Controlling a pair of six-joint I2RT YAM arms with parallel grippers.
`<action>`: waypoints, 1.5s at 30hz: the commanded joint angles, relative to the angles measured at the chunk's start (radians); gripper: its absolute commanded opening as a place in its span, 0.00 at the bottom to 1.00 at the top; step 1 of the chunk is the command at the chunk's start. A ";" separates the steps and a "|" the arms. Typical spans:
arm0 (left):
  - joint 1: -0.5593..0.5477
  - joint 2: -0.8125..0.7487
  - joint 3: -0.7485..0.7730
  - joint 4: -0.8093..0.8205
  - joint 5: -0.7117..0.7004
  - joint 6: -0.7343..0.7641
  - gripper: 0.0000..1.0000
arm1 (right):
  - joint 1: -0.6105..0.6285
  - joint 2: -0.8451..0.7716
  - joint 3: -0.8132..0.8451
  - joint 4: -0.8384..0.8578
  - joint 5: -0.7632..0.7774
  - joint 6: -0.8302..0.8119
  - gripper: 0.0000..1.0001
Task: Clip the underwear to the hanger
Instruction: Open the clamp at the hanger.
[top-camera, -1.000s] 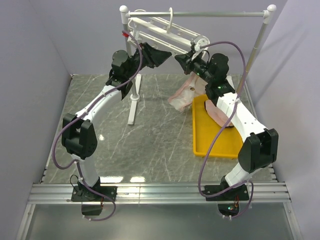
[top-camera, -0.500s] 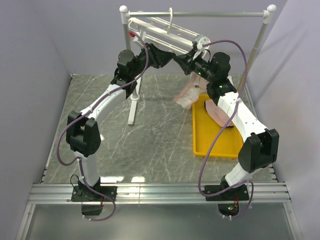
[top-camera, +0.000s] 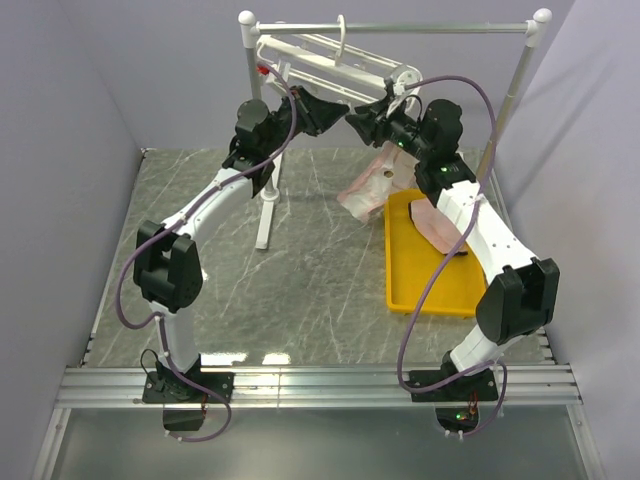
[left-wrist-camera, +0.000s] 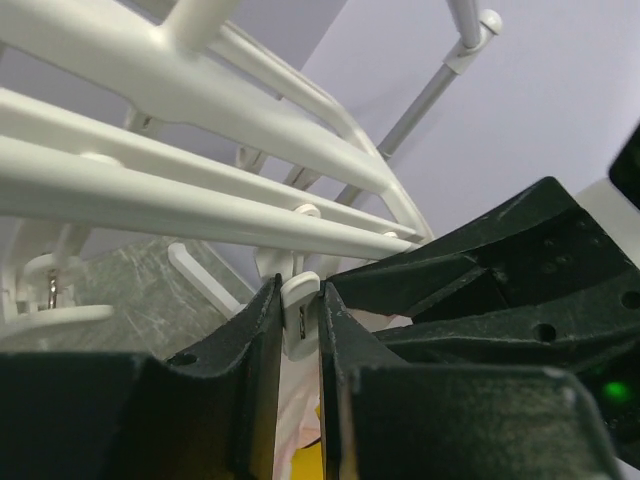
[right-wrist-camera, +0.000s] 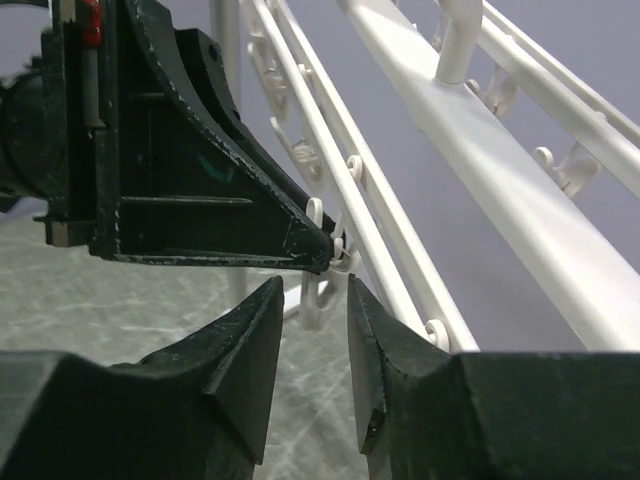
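Observation:
The white hanger hangs from the grey rail. My left gripper is shut on one of its small white clips, pinching it between both fingers. My right gripper faces it tip to tip just below the hanger bars. A pale pink underwear hangs down from the hanger over the table. In the right wrist view its jaws show a narrow gap with a clip beyond, and the fabric is hidden below. Pink fabric shows under the pinched clip.
A yellow tray at the right holds another pink underwear. The grey rail stand spans the back, with its left post and foot on the marble table. Purple walls close in on both sides.
My left gripper has moved slightly right and closed on a clip. The hanger has shifted slightly. The hanging underwear has swung right, then back left.

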 joint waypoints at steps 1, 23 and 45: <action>0.000 -0.007 0.047 -0.020 -0.026 -0.009 0.00 | 0.024 -0.035 0.036 -0.013 0.076 -0.125 0.42; -0.062 -0.030 0.171 -0.366 -0.228 -0.014 0.00 | 0.192 -0.010 -0.023 0.027 0.421 -0.594 0.33; 0.005 -0.082 0.061 -0.182 -0.084 -0.054 0.15 | 0.069 0.000 0.080 -0.079 0.167 -0.317 0.00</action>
